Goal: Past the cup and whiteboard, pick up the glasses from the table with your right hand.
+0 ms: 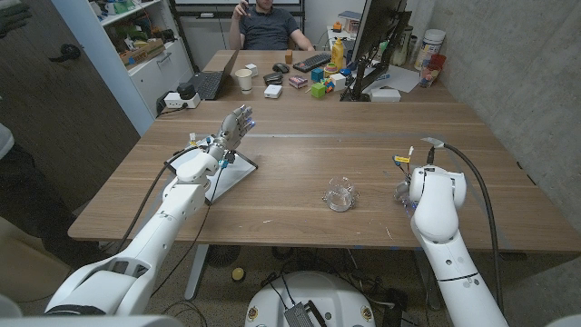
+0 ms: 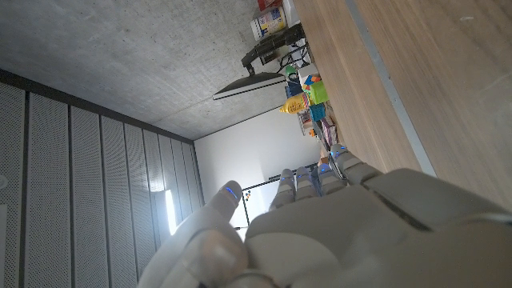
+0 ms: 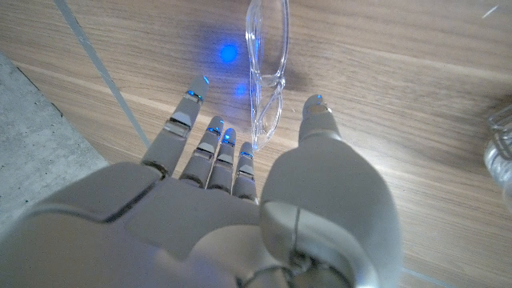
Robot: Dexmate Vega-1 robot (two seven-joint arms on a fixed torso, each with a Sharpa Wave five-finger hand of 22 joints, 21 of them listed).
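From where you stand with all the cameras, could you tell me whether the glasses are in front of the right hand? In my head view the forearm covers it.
Observer: Yes. In the right wrist view the clear glasses lie on the table just beyond the right hand, between its fingers and thumb.
Operator: Thank you. Is the hand holding them?
Observer: No. The fingers and thumb are spread to either side, and the glasses lie on the wood. I cannot tell whether a fingertip touches the frame.
Operator: And is the left hand holding anything?
Observer: The left wrist view shows the left hand with straight fingers and nothing in it.
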